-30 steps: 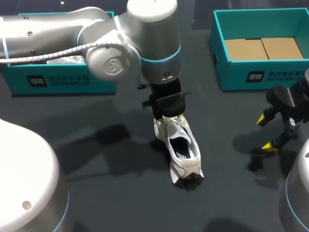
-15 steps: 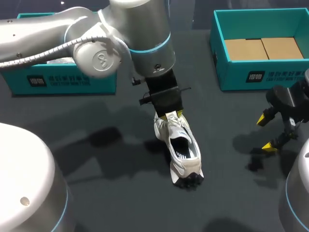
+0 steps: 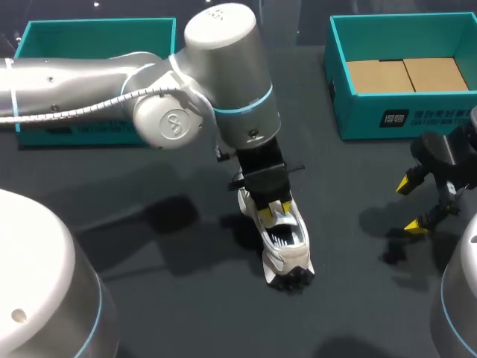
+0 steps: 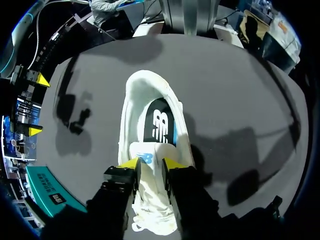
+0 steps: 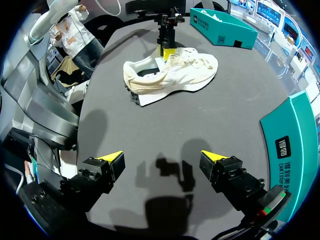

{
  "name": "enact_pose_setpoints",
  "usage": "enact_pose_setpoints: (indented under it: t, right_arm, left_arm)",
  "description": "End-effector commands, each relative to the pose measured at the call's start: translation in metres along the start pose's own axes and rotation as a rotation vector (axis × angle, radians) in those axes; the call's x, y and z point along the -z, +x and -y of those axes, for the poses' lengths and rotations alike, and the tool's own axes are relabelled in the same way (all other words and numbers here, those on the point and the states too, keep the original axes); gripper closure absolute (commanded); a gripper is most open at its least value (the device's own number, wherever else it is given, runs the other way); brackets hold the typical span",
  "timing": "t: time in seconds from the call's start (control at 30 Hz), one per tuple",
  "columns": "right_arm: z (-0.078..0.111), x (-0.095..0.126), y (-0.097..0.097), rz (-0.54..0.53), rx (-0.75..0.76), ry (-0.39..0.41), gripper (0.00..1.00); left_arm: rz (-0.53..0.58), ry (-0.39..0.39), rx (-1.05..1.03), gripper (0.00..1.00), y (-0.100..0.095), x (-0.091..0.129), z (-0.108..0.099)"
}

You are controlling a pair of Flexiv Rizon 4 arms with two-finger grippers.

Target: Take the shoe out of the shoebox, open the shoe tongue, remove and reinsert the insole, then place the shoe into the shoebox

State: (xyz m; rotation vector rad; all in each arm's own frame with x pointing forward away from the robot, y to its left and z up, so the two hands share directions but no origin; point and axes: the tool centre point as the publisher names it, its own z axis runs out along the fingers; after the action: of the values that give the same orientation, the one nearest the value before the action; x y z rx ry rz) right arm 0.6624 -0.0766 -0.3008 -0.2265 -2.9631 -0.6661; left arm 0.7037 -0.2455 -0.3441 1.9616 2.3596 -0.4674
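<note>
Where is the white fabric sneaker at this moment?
In the head view the white fabric sneaker stands near the middle of the dark table, its tongue pinched by the left gripper; the right gripper is open off to its right.

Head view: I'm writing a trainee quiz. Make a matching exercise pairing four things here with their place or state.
1 shoe
2 left gripper
3 right gripper
4 right shoebox

A open, over the bare table
B holds brown cardboard
C shut on the tongue
D on the table, outside the shoeboxes

Pairs: 1-D, 2-C, 3-A, 4-B
</note>
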Motion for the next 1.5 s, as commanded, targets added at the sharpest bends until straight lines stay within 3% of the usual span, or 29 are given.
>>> enact_pose_setpoints:
  t: [0.03, 0.27, 0.5, 0.73, 0.77, 0.8, 0.83, 0.87, 0.97, 1.0, 1.3, 1.5]
  right_arm:
    - [0.0, 0.0, 0.001, 0.002, -0.001, 0.003, 0.0]
    - [0.0, 0.0, 0.001, 0.002, -0.001, 0.003, 0.0]
    - [0.0, 0.0, 0.001, 0.002, -0.001, 0.003, 0.0]
    - [0.0, 0.0, 0.001, 0.002, -0.001, 0.003, 0.0]
    - [0.0, 0.0, 0.001, 0.002, -0.001, 0.003, 0.0]
    - [0.0, 0.0, 0.001, 0.002, -0.001, 0.003, 0.0]
    - [0.0, 0.0, 0.001, 0.002, -0.001, 0.003, 0.0]
    - [0.0, 0.0, 0.001, 0.002, -0.001, 0.003, 0.0]
    - [0.0, 0.0, 0.001, 0.002, -0.001, 0.003, 0.0]
    - [0.0, 0.0, 0.001, 0.002, -0.001, 0.003, 0.0]
    - [0.0, 0.0, 0.001, 0.002, -0.001, 0.003, 0.0]
    - [0.0, 0.0, 0.001, 0.002, -0.001, 0.003, 0.0]
  left_arm:
    - [0.005, -0.016, -0.007, 0.73, -0.002, 0.0, 0.006]
    - [0.022, -0.05, -0.007, 0.73, -0.004, 0.014, 0.007]
    - [-0.012, -0.043, 0.02, 0.72, -0.006, -0.006, 0.009]
    - [-0.01, -0.108, 0.131, 0.6, -0.004, 0.027, 0.018]
    - [-0.002, -0.096, 0.186, 0.51, -0.003, 0.034, 0.02]
    - [0.0, -0.094, 0.233, 0.2, -0.002, 0.038, 0.023]
    - [0.009, -0.083, 0.277, 0.04, -0.002, 0.041, 0.026]
    - [0.008, -0.061, 0.306, 0.0, -0.001, 0.044, 0.029]
    - [-0.022, -0.09, 0.348, 0.0, 0.0, 0.051, 0.043]
    - [-0.045, -0.154, 0.322, 0.0, 0.002, 0.056, 0.049]
    - [-0.045, -0.154, 0.322, 0.0, 0.002, 0.056, 0.049]
    - [0.02, -0.125, 0.613, 0.0, 0.004, 0.044, 0.063]
